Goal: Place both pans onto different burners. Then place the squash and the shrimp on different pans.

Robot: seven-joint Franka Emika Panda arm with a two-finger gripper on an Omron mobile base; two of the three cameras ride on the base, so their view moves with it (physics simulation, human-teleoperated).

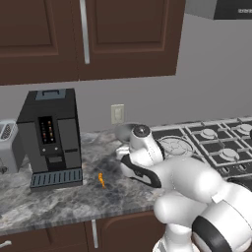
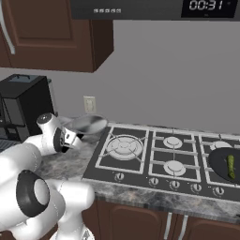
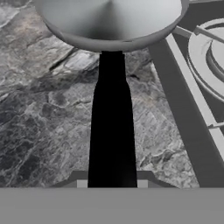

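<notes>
Coffee machine (image 1: 51,138) left, cooktop (image 2: 159,157) right; pincer (image 3: 112,183) clamped on silver pan (image 3: 109,22) handle, bowl ahead over counter (image 3: 39,122).

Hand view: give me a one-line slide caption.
Silver pan gripped by its black handle, above the marble counter beside the cooktop.

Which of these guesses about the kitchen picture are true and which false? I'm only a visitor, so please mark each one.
1. The gripper holds the silver pan by its black handle. True.
2. The silver pan sits on a burner. False: it is lifted above the counter, left of the cooktop.
3. The black pan holds a green squash. True.
4. The shrimp lies in the silver pan. False: it lies on the counter near the coffee machine.
</notes>
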